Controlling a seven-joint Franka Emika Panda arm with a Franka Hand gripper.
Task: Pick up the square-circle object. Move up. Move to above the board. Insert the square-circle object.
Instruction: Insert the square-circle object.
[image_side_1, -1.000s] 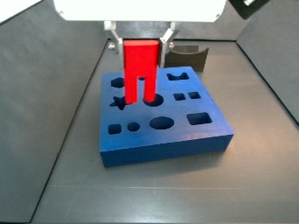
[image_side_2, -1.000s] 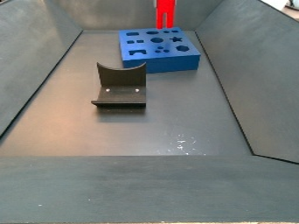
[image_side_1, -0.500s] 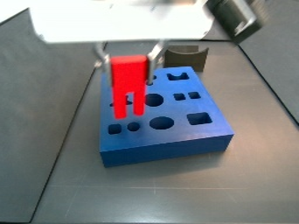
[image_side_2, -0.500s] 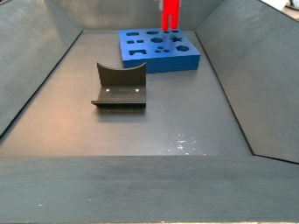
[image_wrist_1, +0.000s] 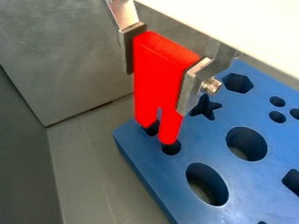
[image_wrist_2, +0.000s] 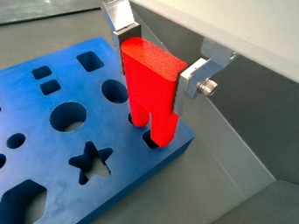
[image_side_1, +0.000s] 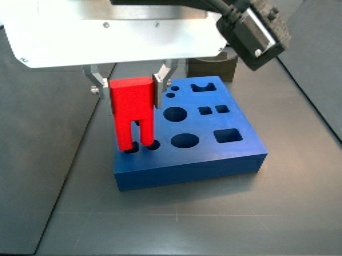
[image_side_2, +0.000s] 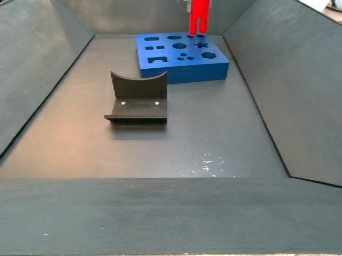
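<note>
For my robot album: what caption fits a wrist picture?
Gripper lowers the red square-circle object onto the blue board.

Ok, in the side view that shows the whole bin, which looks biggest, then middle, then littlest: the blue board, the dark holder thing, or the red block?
1. The board looks largest.
2. The dark olive holder looks next, though it sits nearer the camera, so the gap is unsure.
3. The square-circle object looks smallest; its top is cut off at the picture's edge, where the gripper holds it over the board.

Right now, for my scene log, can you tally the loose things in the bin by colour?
Red: 1, the block held in the gripper over the board's corner.
Blue: 1, the board.
Dark olive: 1, the holder, apart from the board.
Total: 3.
</note>
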